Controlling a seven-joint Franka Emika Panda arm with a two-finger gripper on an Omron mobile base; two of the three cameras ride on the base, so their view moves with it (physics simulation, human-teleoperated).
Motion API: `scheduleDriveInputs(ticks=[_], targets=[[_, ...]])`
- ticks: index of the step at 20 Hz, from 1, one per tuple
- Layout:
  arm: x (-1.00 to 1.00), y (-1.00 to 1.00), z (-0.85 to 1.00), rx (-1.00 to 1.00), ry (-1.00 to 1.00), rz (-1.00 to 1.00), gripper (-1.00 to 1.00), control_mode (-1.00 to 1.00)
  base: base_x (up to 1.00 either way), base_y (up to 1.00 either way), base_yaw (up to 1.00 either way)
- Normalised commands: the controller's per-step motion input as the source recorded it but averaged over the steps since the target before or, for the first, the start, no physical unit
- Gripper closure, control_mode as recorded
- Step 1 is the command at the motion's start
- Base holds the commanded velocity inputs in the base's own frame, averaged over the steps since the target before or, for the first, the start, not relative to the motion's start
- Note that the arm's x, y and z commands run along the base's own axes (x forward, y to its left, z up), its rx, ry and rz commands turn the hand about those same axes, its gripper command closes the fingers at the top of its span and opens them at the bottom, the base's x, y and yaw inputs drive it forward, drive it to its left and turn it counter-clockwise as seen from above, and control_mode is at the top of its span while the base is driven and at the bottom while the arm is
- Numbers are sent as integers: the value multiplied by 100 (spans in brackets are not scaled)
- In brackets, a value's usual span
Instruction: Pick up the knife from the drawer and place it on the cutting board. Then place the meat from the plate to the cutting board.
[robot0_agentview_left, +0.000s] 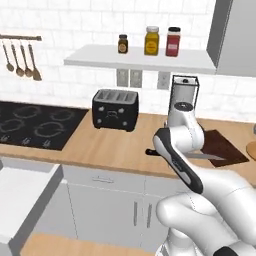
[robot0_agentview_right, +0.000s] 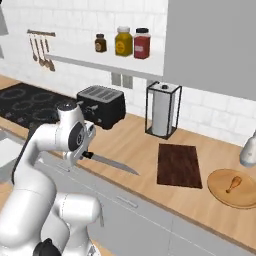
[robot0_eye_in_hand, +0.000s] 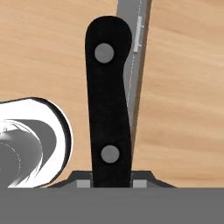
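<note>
A: Black handle, two silver rivets. That's the knife (robot0_eye_in_hand: 109, 105) dead centre in my hand view, with the claw (robot0_eye_in_hand: 112, 183) pinched tight on the blade end of the handle.

B: Blade orientation?

A: The grey blade runs out away from the claw, roughly level, over the wooden counter (robot0_agentview_right: 135, 145). In the right base view the knife (robot0_agentview_right: 107, 162) sticks out from the claw (robot0_agentview_right: 82, 156) toward the cutting board (robot0_agentview_right: 179, 165), tip short of the board, apart from it.

B: Touching the counter?

A: I can't tell from here. It looks held just above the front edge.

B: Left base view?

A: The arm blocks most of it. I see the handle end and the blade either side of the wrist, with the blade reaching toward the near corner of the cutting board (robot0_agentview_left: 222, 147).

B: Meat?

A: It's a drumstick (robot0_agentview_right: 233, 184) on the round wooden plate (robot0_agentview_right: 220, 192), beyond the board from the claw, well apart from it.

B: Anything else close by?

A: The toaster (robot0_agentview_right: 102, 106) is behind the claw against the wall, and the paper towel holder (robot0_agentview_right: 162, 110) is behind the board. The cooktop (robot0_agentview_left: 35, 125) is off to the claw's left.
</note>
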Motion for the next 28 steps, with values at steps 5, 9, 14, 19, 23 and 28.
scheduleDriveInputs(ticks=[5,9,14,19,23,28], targets=[[0,0,0,0,0,0,100,100,-12,-55,-49],[0,0,0,0,0,0,100,100,2,-6,-51],[0,0,0,0,0,0,100,100,18,-2,-48],[0,0,0,0,0,0,100,100,41,19,-38],[0,0,0,0,0,0,100,100,85,25,-9],[0,0,0,0,0,0,100,100,38,-2,2]])
